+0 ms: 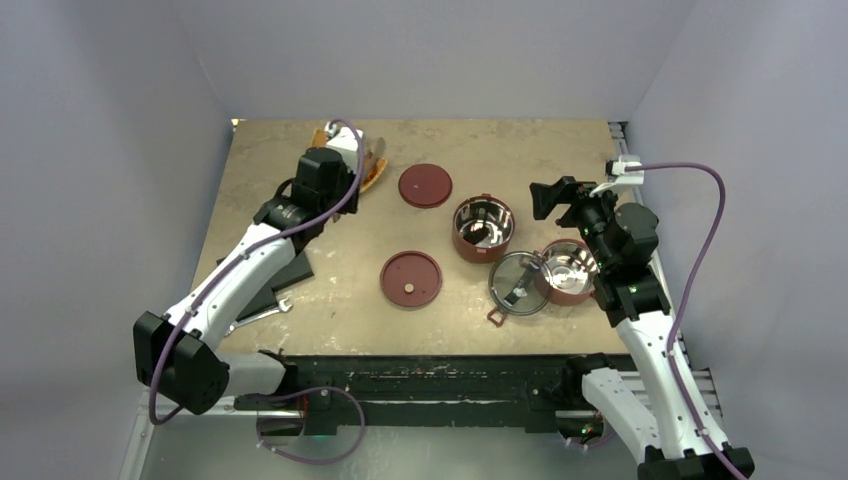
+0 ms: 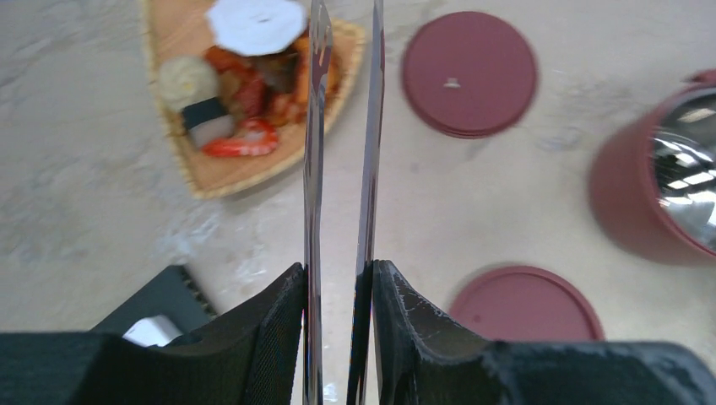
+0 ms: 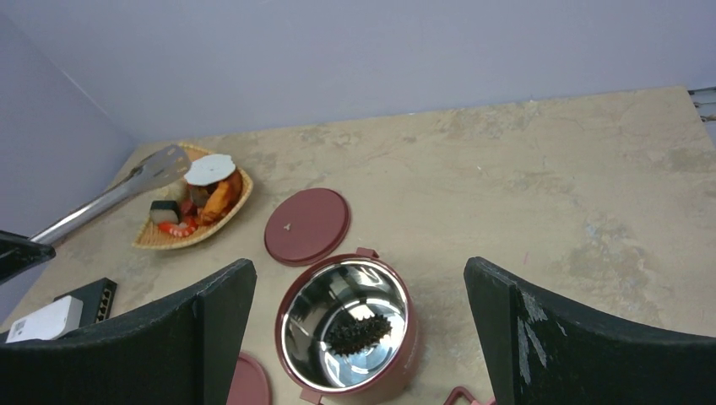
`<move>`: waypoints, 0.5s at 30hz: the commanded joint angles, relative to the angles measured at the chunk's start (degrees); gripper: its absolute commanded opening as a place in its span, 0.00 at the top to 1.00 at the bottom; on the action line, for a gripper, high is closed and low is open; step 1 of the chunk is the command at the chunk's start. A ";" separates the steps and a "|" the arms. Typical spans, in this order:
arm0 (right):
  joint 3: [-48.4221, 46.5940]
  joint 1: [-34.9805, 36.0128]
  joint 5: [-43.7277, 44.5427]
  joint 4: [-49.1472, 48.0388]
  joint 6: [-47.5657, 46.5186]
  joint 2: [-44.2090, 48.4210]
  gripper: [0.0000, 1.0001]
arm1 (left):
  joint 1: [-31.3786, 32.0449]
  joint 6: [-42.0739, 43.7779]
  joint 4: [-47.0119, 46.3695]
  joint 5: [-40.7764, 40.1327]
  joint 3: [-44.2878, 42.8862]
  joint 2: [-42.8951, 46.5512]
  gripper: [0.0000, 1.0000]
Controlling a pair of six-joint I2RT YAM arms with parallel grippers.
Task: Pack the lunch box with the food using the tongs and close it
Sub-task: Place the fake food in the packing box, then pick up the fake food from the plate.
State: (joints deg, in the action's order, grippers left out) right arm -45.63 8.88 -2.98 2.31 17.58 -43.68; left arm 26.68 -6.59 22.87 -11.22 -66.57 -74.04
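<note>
My left gripper (image 2: 338,283) is shut on the slim silvery tongs (image 2: 314,160), both fingers pressing on the two arms. The tongs' tips (image 3: 165,165) hover over the food (image 2: 245,93) heaped on the orange tray (image 2: 215,177), beside the white round slice (image 2: 256,24); I see nothing between the tips. One lunch box bowl (image 3: 297,337) stands mid-table with a dark spiky piece (image 3: 359,331) inside. My right gripper (image 3: 359,268) hangs open to the right of that bowl. A second bowl (image 1: 567,270) sits to its right, the smoky clear lid (image 1: 515,283) leaning against it.
Two dark-red disc lids lie flat on the table: one (image 1: 425,186) near the tray, one (image 1: 411,278) closer to the arms. A black box (image 1: 290,270) and a short silver wrench (image 1: 258,316) lie under the left arm. Grey walls enclose the table.
</note>
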 commanded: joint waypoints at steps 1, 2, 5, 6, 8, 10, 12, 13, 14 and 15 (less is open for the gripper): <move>-0.22 -0.01 -0.74 -1.09 0.85 1.21 0.02 | -5.09 -1.76 1.66 -9.45 -2.19 0.22 0.67; -0.12 -0.01 -0.92 -1.02 0.95 1.29 0.02 | -6.01 -1.69 2.18 -11.08 -2.39 -0.18 0.67; -0.06 -0.01 -1.21 -0.82 1.18 1.43 0.02 | -6.91 -1.29 4.16 -16.24 -4.02 -2.02 0.67; -0.03 -0.01 -1.23 -0.81 1.26 1.43 0.02 | -7.04 -1.32 4.87 -17.15 -4.43 -2.64 0.67; 0.00 -0.01 -1.39 -0.81 1.38 1.49 0.02 | -7.23 -1.40 5.38 -17.77 -4.77 -3.96 0.67; 0.16 -0.01 -1.54 -0.90 1.61 1.49 0.02 | -7.25 -1.42 5.78 -17.78 -5.16 -5.11 0.67; 0.43 -0.01 -1.66 -1.07 1.74 1.60 0.02 | -7.25 -1.46 6.05 -18.31 -5.53 -6.23 0.66; 0.57 -0.01 -1.67 -1.22 1.83 1.64 0.02 | -7.25 -1.38 6.08 -18.38 -5.59 -6.73 0.66; 0.73 -0.01 -1.75 -1.25 1.84 1.62 0.02 | -7.25 -1.33 6.15 -18.35 -5.71 -7.26 0.66; 0.84 -0.01 -1.76 -1.33 1.92 1.66 0.02 | -7.25 -1.32 6.21 -18.13 -5.76 -7.71 0.65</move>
State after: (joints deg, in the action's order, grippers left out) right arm -45.50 8.88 -4.03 2.28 18.57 -42.96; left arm 19.57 -6.96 28.95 -27.20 -69.47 -80.53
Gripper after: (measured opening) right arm 0.977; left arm 0.342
